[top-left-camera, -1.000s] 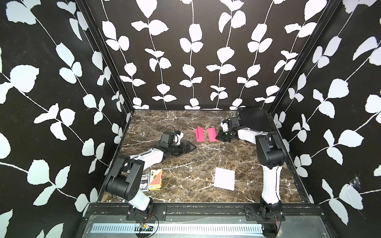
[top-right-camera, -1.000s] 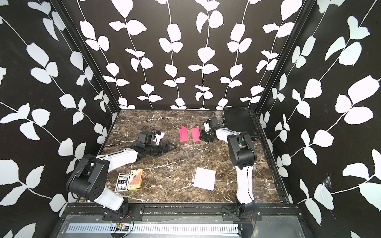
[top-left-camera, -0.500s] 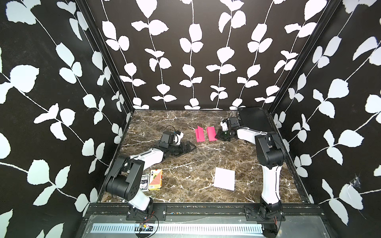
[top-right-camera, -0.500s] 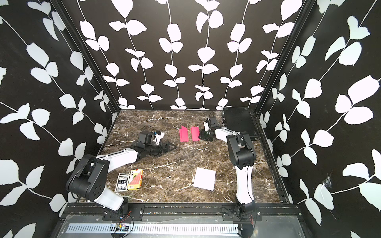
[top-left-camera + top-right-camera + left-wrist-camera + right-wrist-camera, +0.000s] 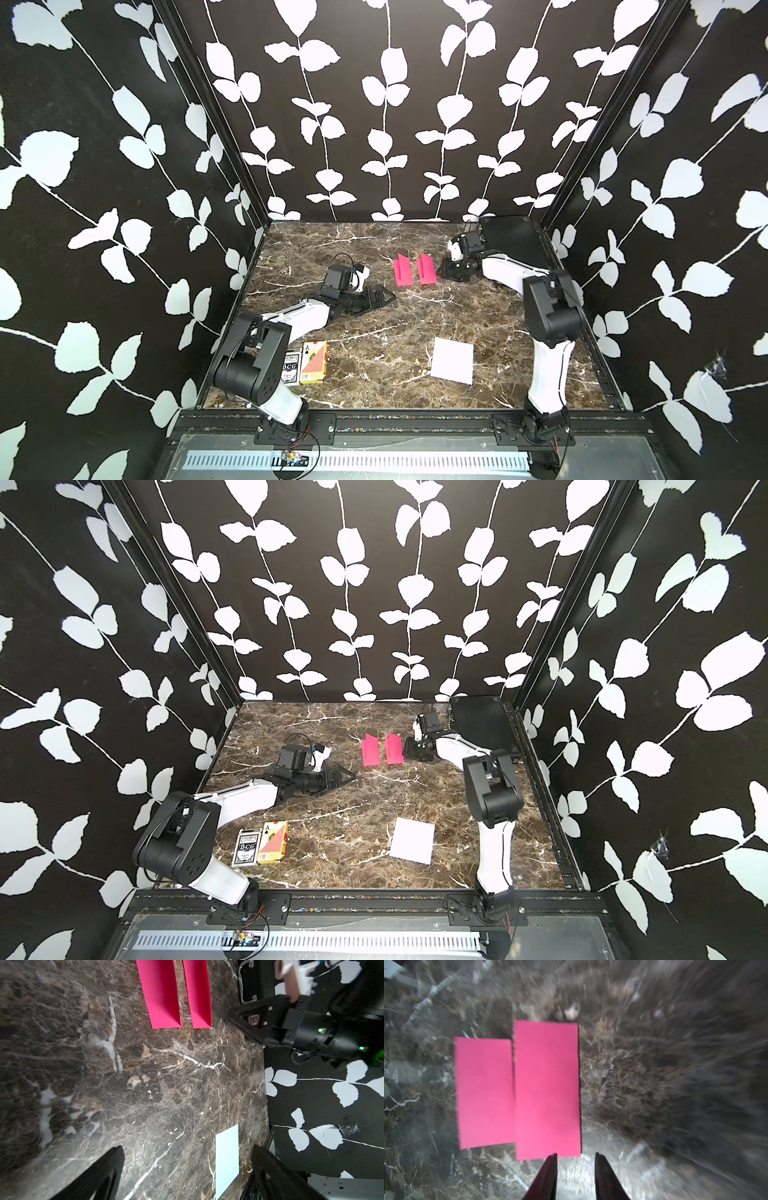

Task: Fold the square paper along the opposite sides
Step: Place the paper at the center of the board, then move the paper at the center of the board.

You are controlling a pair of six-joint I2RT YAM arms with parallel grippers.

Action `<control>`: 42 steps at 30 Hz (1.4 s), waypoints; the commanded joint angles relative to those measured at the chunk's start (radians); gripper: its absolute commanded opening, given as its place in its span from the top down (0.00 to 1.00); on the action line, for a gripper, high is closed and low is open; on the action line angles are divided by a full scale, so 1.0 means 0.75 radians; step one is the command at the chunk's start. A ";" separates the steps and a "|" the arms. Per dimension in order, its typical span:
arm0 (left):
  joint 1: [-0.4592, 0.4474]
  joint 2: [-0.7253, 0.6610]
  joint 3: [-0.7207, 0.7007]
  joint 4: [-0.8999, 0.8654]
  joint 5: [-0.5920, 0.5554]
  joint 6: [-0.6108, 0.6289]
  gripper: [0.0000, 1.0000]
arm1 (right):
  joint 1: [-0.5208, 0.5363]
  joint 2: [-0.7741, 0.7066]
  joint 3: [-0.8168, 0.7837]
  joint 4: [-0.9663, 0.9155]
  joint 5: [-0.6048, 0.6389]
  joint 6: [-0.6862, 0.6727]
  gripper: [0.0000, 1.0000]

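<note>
Right gripper rising by the folded pink paper, both grippers empty

On the brown marble tabletop (image 5: pixel 415 328), a bright pink folded paper strip (image 5: pixel 402 272) lies just beside a second pink strip (image 5: pixel 427 271), each creased along its length. Whether they are halves of one sheet or two pieces cannot be told. The left wrist view cuts both off at the frame edge and shows marble between them. The smeared right wrist view shows them edge to edge.

The right gripper (image 5: pixel 575 1154) is rising but still low, just beside the second strip. Its jaws are parted with only marble between them, and one fingertip (image 5: pixel 551 1165) meets the strip's short edge; contact is unclear through the blur.

The left gripper (image 5: pixel 380 297) lies near the strips, jaws spread wide and empty.

A white square paper sheet (image 5: pixel 453 360) lies flat and unfolded toward the front right, well apart from both grippers; the left wrist view crops it.

At front left stand a black-and-white card box (image 5: pixel 291 368) and an orange card box (image 5: pixel 314 360). A black case (image 5: pixel 511 237) fills the far right corner, partly behind the right arm.
</note>
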 commanded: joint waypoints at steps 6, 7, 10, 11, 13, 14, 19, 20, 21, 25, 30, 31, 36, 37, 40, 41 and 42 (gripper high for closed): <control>-0.092 -0.023 0.004 -0.024 -0.099 -0.006 0.06 | 0.240 -0.809 -0.669 -0.133 0.566 -0.020 0.63; -0.106 -0.022 0.014 -0.037 -0.111 -0.004 0.06 | 0.298 -0.898 -0.748 -0.179 0.660 0.014 0.63; -0.145 -0.005 0.039 -0.043 -0.120 -0.023 0.08 | 0.557 -1.150 -0.938 -0.335 0.982 0.189 0.62; -0.163 0.004 0.047 -0.038 -0.119 -0.030 0.08 | 0.666 -1.205 -0.980 -0.397 1.076 0.271 0.62; -0.188 0.021 0.069 -0.046 -0.124 -0.032 0.08 | 0.830 -1.250 -1.045 -0.528 1.211 0.450 0.62; -0.202 0.028 0.078 -0.052 -0.126 -0.031 0.08 | 0.911 -1.245 -1.067 -0.569 1.248 0.539 0.62; -0.213 0.036 0.092 -0.093 -0.121 -0.010 0.08 | 1.201 -1.074 -1.095 -0.495 1.321 0.680 0.57; -0.214 0.031 0.096 -0.117 -0.127 0.002 0.08 | 1.229 -1.027 -1.093 -0.464 1.329 0.682 0.56; -0.214 0.025 0.096 -0.127 -0.127 0.006 0.08 | 1.245 -0.980 -1.100 -0.423 1.325 0.680 0.56; -0.212 -0.001 0.087 -0.168 -0.141 0.027 0.08 | 1.255 -0.872 -1.215 -0.071 1.209 0.553 0.59; -0.191 -0.028 0.070 -0.192 -0.140 0.037 0.07 | 1.193 -0.809 -1.327 0.280 1.020 0.360 0.64; -0.187 -0.031 0.064 -0.193 -0.138 0.037 0.07 | 1.167 -0.790 -1.343 0.337 0.966 0.330 0.64; -0.163 -0.044 0.039 -0.194 -0.132 0.037 0.07 | 1.061 -0.615 -1.317 0.535 0.722 0.168 0.65; -0.160 -0.047 0.037 -0.194 -0.131 0.037 0.08 | 1.052 -0.576 -1.294 0.557 0.688 0.137 0.65; -0.153 -0.069 0.011 -0.197 -0.136 0.038 0.07 | 1.018 -0.439 -1.199 0.614 0.588 0.023 0.65; -0.152 -0.077 0.002 -0.201 -0.140 0.039 0.08 | 1.004 -0.403 -1.173 0.626 0.558 -0.007 0.65; -0.147 -0.086 -0.007 -0.207 -0.142 0.039 0.08 | 0.989 -0.367 -1.145 0.638 0.533 -0.034 0.65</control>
